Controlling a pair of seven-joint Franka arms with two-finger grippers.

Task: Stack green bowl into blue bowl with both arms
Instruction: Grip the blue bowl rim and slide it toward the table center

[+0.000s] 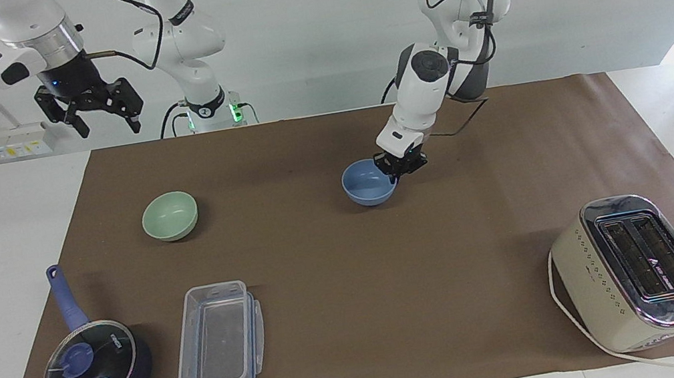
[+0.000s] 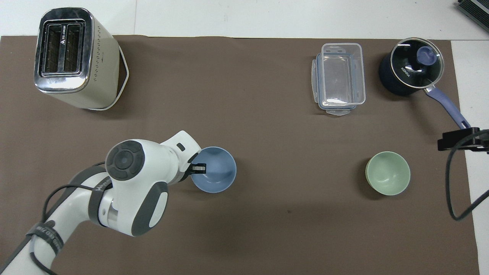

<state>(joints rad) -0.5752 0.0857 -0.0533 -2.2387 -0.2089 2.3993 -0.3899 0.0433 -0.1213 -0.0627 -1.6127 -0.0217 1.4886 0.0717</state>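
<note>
Matte brown mat [image 1: 354, 294], smooth round bowls

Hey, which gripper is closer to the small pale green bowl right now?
Right. The right gripper hangs open above the table's edge at the right arm's end, with the small round pale mint-green bowl far below. The left gripper is mid-table, shut on the periwinkle-blue bowl.

Light: bright, even, from overhead.
Shadows: soft, faint, beside each object on the brown mat [image 1: 352, 281].
Glare: saucepan lid [image 1: 89, 369], lower left.
Focus: sharp throughout.
</note>
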